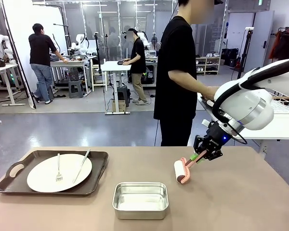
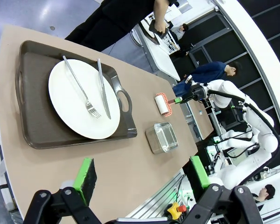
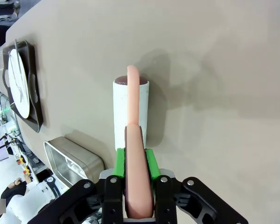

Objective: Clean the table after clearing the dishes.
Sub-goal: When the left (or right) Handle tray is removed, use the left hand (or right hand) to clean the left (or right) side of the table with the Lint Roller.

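Front view: the desk [image 1: 221, 202] has a plain matte tan-brown top with rounded corners. Toward its left end lies a dark brown rectangular tray [image 1: 100, 166] with cut-out handles, carrying a round, smooth white plate [image 1: 43, 178]. A metal fork [image 1: 58, 168] and a slim knife [image 1: 82, 165] lie on the plate. Near the desk's near edge, about midway along, sits a shallow rectangular steel pan [image 1: 139, 214] with a brushed sheen and rounded corners. Right of the middle, the right tool [image 1: 204, 153] is pressed together on the pink handle of a lint roller [image 1: 181, 171], whose white cylinder is down on the top. A person [image 1: 176, 72] in a black shirt stands beyond the far edge. Left wrist view: the left tool [image 2: 142, 173] is spread wide, holding nothing, its green pads [image 2: 87, 173] well apart above the desk edge. The tray [image 2: 35, 140], the plate [image 2: 70, 107] and the pan [image 2: 162, 136] lie beyond it in a row, with the roller [image 2: 163, 103] past them. Right wrist view: the right tool [image 3: 135, 161] pinches the glossy, rounded pink handle between its green pads, and the handle curves over the end of the white roll [image 3: 123, 112]. The pan [image 3: 72, 161] sits to the lower left. The tray [image 3: 35, 93] is at the left edge.
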Controlling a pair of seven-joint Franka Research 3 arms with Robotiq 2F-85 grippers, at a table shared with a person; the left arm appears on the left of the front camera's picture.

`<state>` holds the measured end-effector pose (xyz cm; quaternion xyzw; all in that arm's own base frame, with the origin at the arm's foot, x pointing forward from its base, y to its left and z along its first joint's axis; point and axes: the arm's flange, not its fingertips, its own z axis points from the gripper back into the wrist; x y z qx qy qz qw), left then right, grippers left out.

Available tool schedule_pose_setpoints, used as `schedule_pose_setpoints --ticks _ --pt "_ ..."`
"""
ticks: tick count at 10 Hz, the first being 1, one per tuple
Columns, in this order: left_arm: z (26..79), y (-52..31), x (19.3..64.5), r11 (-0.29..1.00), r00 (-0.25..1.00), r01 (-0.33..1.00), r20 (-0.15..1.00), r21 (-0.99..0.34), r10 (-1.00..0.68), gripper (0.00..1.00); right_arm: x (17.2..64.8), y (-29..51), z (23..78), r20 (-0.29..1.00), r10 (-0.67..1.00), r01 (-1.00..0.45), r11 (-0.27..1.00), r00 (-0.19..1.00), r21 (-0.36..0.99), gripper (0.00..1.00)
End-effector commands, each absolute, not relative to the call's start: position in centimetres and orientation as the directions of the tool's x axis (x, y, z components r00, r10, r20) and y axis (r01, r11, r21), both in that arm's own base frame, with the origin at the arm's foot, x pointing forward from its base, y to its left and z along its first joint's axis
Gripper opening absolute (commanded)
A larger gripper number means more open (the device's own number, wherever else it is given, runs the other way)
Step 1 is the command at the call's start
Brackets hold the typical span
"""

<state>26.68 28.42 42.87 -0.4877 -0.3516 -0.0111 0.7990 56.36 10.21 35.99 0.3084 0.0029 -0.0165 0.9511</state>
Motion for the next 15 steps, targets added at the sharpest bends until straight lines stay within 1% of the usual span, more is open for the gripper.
schedule_pose_setpoints --ticks 1,3,5,7,11,12,13,15 --pt "42.9 28.5 26.5 0.515 0.749 0.366 0.574 -0.775 0.332 1.00 56.3 8.5 34.3 -0.009 -0.030 0.029 0.782 1.000 0.622 0.21" --pt "42.9 28.5 26.5 0.515 0.749 0.366 0.574 -0.775 0.332 1.00 56.3 6.3 33.6 0.017 -0.062 0.037 0.774 0.998 0.632 0.21" --pt "42.9 28.5 26.5 0.515 0.749 0.366 0.574 -0.775 0.332 1.00 56.9 4.2 32.6 0.051 -0.076 0.031 0.804 0.996 0.594 0.21" --pt "42.9 28.5 26.5 0.515 0.749 0.366 0.574 -0.775 0.332 1.00 58.0 1.3 32.1 0.011 -0.093 0.067 0.792 0.996 0.606 0.21" --pt "42.9 28.5 26.5 0.515 0.749 0.366 0.574 -0.775 0.332 1.00 58.9 -4.7 30.9 -0.013 -0.163 0.136 0.773 0.987 0.619 0.21" --pt "42.9 28.5 26.5 0.515 0.749 0.366 0.574 -0.775 0.332 1.00 58.9 -6.0 30.5 -0.024 -0.142 0.126 0.778 0.990 0.616 0.21" --pt "42.9 28.5 26.5 0.515 0.749 0.366 0.574 -0.775 0.332 1.00 59.0 -7.3 30.2 -0.031 -0.129 0.123 0.803 0.991 0.583 0.21" --pt "42.9 28.5 26.5 0.515 0.749 0.366 0.574 -0.775 0.332 1.00 58.8 -9.4 30.6 -0.006 -0.167 0.138 0.793 0.986 0.593 0.21"
